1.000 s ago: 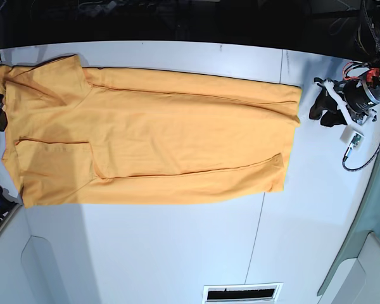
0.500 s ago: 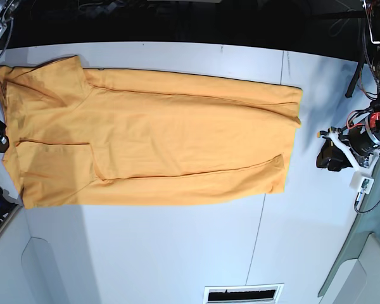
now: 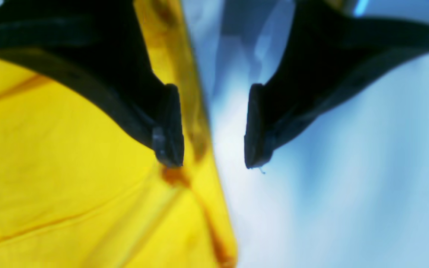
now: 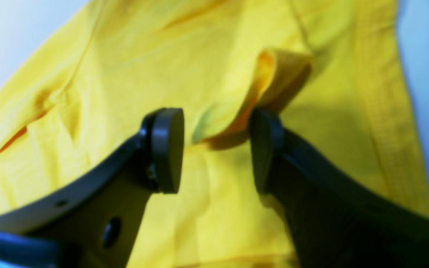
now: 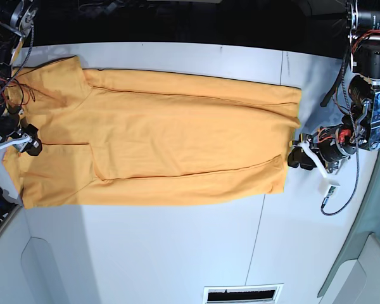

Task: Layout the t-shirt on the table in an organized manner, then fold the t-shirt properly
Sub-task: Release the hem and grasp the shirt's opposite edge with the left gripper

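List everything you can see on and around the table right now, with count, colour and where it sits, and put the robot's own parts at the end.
t-shirt: one, orange-yellow, spread flat across the upper half of the table, long sides already folded in.
table: one, white, fills the base view, with a thin dark seam line.
vent slot: one, white frame with dark opening, at the table's near edge.
left gripper: one, black, open, straddling the shirt's edge, one fingertip over cloth and one over bare table.
right gripper: one, black, open, low over the shirt at the base view's left end, a raised fold of cloth by one fingertip.
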Tool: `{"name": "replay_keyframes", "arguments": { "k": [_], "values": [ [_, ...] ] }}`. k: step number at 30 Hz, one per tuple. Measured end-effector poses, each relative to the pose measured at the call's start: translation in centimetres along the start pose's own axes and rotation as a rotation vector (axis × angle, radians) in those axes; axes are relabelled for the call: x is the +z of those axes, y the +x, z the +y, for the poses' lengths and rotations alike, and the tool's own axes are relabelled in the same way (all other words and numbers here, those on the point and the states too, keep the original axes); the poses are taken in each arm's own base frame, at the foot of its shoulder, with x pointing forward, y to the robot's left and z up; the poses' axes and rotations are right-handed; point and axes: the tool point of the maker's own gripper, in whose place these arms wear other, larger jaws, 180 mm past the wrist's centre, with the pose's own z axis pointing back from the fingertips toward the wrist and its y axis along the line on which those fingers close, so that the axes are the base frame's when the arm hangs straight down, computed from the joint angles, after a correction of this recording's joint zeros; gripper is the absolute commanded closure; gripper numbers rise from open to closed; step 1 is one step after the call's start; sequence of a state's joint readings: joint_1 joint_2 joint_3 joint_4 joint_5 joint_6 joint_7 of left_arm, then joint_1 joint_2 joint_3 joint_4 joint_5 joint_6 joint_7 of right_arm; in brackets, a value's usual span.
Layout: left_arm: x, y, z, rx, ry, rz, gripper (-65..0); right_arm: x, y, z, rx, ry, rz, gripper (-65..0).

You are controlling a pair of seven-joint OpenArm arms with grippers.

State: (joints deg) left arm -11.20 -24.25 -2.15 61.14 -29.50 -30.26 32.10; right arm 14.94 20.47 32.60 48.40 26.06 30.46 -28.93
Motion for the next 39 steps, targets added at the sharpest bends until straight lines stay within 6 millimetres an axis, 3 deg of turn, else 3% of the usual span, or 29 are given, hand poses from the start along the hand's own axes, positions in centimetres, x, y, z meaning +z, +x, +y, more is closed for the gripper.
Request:
{"name": "replay_keyframes", "arguments": {
  "k": [4, 11, 18, 26, 39],
  "values": [
    [-0.6, 1.4, -1.0, -0.004, -0.014, -0.036, -30.2, 0.0, 0.4, -0.1, 0.005, -0.004, -0.010, -28.6],
    [-1.2, 0.8, -1.9, -0.021, -0.020, -0.020, -30.2, 0.0, 0.4, 0.0, 0.007, -0.003, -0.009, -28.6],
    [-0.5, 0.2, -1.0, 0.028, -0.021, 0.026, -30.2, 0.0, 0.2, -0.3, 0.026, -0.017, 0.003, -28.6],
    [0.7, 2.0, -0.1, 0.152, -0.059, -0.051, -30.2, 0.0, 0.2, -0.4, 0.032, -0.026, 0.002, -28.6],
    [-0.2, 1.7, -2.2, 0.186, -0.113, -0.044, -30.2, 0.0, 0.6, -0.8, 0.037, -0.044, -0.020, -28.6]
  ]
}}
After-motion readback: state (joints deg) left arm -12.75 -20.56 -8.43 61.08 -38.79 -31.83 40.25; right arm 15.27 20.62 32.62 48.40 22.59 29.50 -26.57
